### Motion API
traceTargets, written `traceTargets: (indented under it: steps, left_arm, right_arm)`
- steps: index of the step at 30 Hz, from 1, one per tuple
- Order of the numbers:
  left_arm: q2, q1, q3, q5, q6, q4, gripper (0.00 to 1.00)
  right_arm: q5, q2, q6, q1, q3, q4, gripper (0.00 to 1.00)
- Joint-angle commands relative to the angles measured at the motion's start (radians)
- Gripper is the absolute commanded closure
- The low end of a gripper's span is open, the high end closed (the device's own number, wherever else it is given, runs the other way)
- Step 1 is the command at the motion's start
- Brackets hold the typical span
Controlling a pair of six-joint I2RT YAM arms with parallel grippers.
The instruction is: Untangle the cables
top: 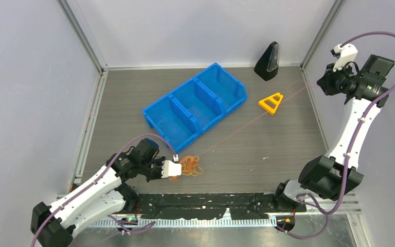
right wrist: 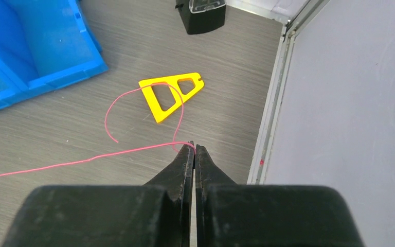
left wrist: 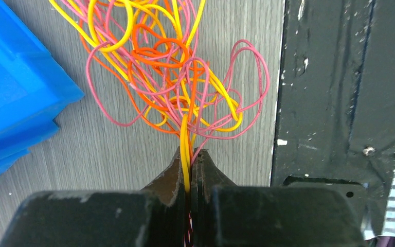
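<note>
Cables (left wrist: 185, 144) tangled beside blue bin (top: 195, 105), red strand (right wrist: 82, 160) crossing yellow triangle (right wrist: 147, 92)

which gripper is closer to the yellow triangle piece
Right. The right gripper sits off the yellow triangle's right side, pinching a red cable; the left gripper is far off toward the near left, shut on the cable tangle.

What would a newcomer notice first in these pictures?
The bright tangle of orange, yellow and pink cables near the front edge of the table, with the left gripper shut on some strands. From it, one thin red cable stretches straight across the table, past the blue bin, to the right gripper, which is shut on it at the far right.
</note>
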Motion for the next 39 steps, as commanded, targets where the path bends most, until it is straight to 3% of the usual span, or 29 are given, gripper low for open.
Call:
traceTargets:
  steps: [1,8,17,20,22,25,29,31,32,33,34,36,39]
  left_arm:
    - [0.002,-0.002,-0.05,-0.075,0.07,-0.057,1.0]
    - [-0.139,-0.001,-0.139,-0.147,0.135,-0.057,1.0]
    - [-0.137,0.012,-0.156,-0.237,0.171,-0.049,1.0]
    - [-0.152,0.021,-0.153,-0.226,0.198,-0.053,1.0]
    - [-0.147,0.021,-0.106,-0.159,0.148,-0.044,1.0]
    - [-0.063,0.021,0.012,-0.021,0.017,-0.011,1.0]
    - [0.087,0.019,0.187,0.097,-0.192,0.033,1.0]
    - [0.119,0.015,0.237,0.145,-0.277,0.074,1.0]
    - [0.123,0.013,0.248,0.16,-0.31,0.104,1.0]
    - [0.125,0.007,0.251,0.168,-0.338,0.141,1.0]
    - [0.126,0.001,0.251,0.173,-0.364,0.176,1.0]
    - [0.138,-0.008,0.254,0.177,-0.394,0.229,1.0]
    - [0.175,-0.011,0.258,0.169,-0.406,0.232,1.0]
  right_arm:
    - [0.026,0.004,0.055,-0.02,0.099,0.087,0.95]
    - [0.009,0.085,0.102,-0.056,0.216,0.091,0.95]
    - [0.054,0.14,0.15,-0.068,0.343,0.119,0.95]
    - [-0.009,0.153,0.144,-0.066,0.375,0.073,0.95]
    - [-0.085,0.153,0.08,-0.034,0.371,-0.05,0.94]
    - [-0.112,0.115,-0.127,0.12,0.276,-0.294,0.95]
    - [-0.036,0.006,-0.249,0.345,-0.054,-0.337,0.94]
    - [0.013,-0.025,-0.281,0.448,-0.189,-0.343,0.8]
    - [0.029,-0.032,-0.285,0.495,-0.258,-0.342,0.64]
    - [0.03,-0.041,-0.285,0.514,-0.299,-0.339,0.56]
    - [0.026,-0.045,-0.277,0.54,-0.316,-0.338,0.37]
    - [0.016,-0.053,-0.259,0.582,-0.325,-0.334,0.17]
    - [0.001,-0.084,-0.228,0.652,-0.344,-0.317,0.09]
